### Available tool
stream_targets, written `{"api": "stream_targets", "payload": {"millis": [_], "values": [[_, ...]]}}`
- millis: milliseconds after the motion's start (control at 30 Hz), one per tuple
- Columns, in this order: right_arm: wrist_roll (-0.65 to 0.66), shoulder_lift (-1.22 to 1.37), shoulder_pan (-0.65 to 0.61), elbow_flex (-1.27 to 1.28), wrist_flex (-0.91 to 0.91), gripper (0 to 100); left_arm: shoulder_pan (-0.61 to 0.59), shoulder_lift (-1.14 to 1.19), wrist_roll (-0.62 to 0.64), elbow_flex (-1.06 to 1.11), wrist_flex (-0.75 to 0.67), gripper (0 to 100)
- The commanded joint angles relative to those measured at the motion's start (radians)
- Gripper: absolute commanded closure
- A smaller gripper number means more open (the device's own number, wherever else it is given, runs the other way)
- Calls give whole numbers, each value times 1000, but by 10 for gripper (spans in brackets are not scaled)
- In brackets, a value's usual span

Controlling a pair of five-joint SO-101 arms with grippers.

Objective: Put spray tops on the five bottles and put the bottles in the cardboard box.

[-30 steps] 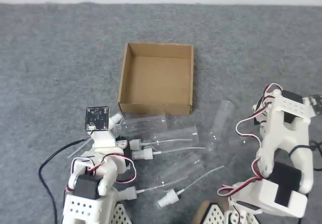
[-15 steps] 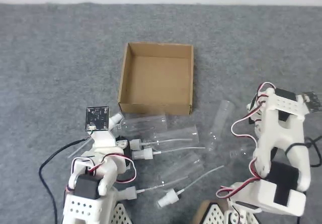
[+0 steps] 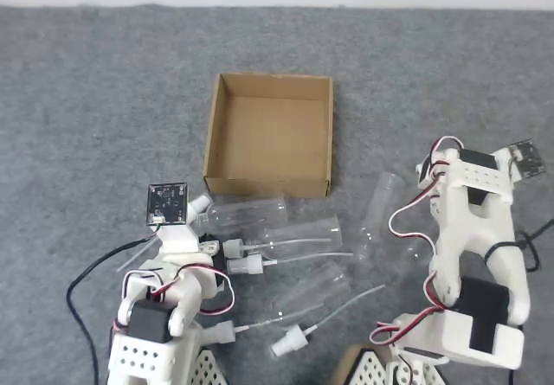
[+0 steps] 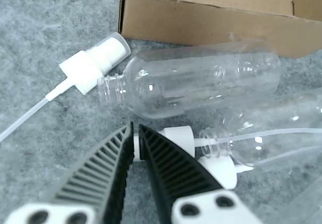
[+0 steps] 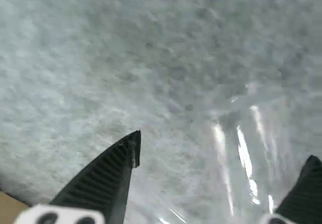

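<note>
Jaws wide open, the right gripper [image 5: 224,146] should centre over the bottle [image 5: 246,148] before closing; the left gripper [image 4: 135,129], jaws closed, holds nothing.

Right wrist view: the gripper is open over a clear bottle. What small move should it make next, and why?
Probably lower the right gripper a little and close it on the clear plastic bottle. Its black fingers stand wide open, one on each side of the bottle, which lies on the grey carpet. A grip seems to be the step at hand.
</note>
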Motion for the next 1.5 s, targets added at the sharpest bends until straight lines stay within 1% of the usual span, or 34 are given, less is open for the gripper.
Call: {"api": "stream_targets", "payload": {"millis": [0,233,533,600,767,833,1233,1333,1367,1467], "values": [[-12,-15,-12,-60,-45,585,-3,-15,-8,-12,-6,988],[-5,-13,-8,-29,-31,586,-3,-15,-8,-12,-6,988],[-3,-13,-13,-25,38,588,-3,-15,-8,-12,-6,988],[-3,-16,-7,-23,42,618,-3,-15,-8,-12,-6,988],[17,-15,-4,-23,41,757,-3,-15,-8,-12,-6,988],[28,-15,-2,-23,41,779,-3,-15,-8,-12,-6,988],[26,-22,-1,6,42,786,-3,-15,-8,-12,-6,988],[23,-22,33,6,42,785,-3,-15,-8,-12,-6,988],[18,-22,48,3,39,785,-3,-15,-8,-12,-6,988],[-57,-24,88,2,33,785,-3,-15,-8,-12,-6,988]]}}
